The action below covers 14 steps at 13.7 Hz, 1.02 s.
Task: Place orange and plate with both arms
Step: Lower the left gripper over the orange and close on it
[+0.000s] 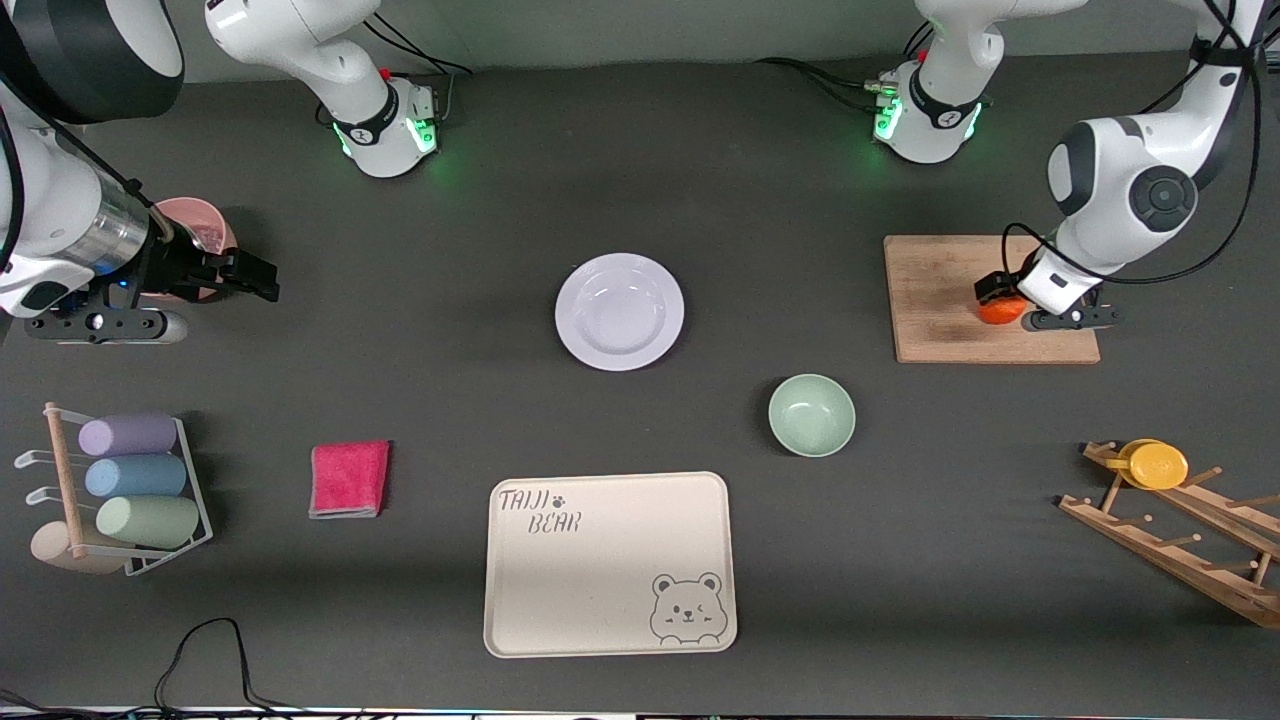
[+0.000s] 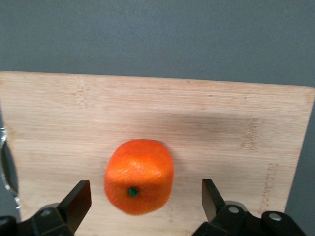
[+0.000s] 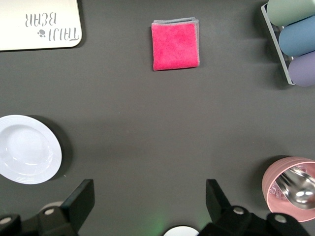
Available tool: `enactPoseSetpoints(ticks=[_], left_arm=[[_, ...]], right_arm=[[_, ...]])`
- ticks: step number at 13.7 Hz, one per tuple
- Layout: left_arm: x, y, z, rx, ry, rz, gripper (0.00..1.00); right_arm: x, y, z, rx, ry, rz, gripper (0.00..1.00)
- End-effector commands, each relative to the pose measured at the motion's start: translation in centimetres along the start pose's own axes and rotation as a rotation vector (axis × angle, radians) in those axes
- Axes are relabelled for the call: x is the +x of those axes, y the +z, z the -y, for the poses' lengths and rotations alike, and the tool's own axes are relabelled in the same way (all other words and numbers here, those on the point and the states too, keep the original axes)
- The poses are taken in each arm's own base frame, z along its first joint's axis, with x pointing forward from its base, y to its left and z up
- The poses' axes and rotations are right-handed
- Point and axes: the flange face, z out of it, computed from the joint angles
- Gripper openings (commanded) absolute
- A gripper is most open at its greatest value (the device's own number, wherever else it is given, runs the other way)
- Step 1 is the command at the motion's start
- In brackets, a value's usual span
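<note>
Left gripper (image 2: 142,199) over orange (image 2: 139,176)
Its jaws open, flanking the fruit on the board (image 2: 221,128); right gripper (image 3: 147,201) waits, jaws open, plate (image 1: 620,311) mid-bench.

The left arm hides most of the orange (image 1: 1000,311); the right arm partly hides the pink cup (image 3: 290,189).

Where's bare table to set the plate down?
Free: between the plate and the pink cloth; also between the mint bowl and the wooden rack. Crowded: the cutting board, under the left gripper.
</note>
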Motion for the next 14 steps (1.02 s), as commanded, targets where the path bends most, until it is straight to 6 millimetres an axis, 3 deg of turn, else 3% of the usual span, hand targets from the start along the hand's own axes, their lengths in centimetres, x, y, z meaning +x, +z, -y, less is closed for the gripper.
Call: enactPoseSetpoints(ticks=[1, 5, 10, 11, 12, 13, 14], left_arm=[[-0.5, 2.4, 0.0, 0.005, 0.024, -0.013, 1.00], [-0.3, 4.0, -0.1, 0.004, 0.029, -0.023, 1.00], [-0.2, 3.9, -0.1, 0.004, 0.028, -0.029, 1.00], [-0.3, 3.9, -0.1, 0.004, 0.028, -0.029, 0.90], [-0.2, 3.8, -0.1, 0.004, 0.031, -0.031, 0.22], [-0.2, 3.7, -0.1, 0.004, 0.032, -0.032, 0.00], [-0.2, 3.7, -0.1, 0.004, 0.031, -0.032, 0.00]], right_arm=[[-0.3, -0.2, 0.3, 0.023, 0.021, -0.010, 1.00], [-0.4, -0.5, 0.3, 0.024, 0.019, -0.016, 1.00], [-0.4, -0.6, -0.7, 0.027, 0.028, -0.014, 1.00], [-0.8, -0.9, 0.3, 0.025, 0.011, -0.016, 1.00], [-1.0, -1.1, 0.3, 0.024, 0.014, -0.020, 1.00], [-1.0, -1.1, 0.4, 0.024, 0.013, -0.020, 1.00], [-1.0, -1.1, 0.5, 0.023, 0.011, -0.020, 1.00]])
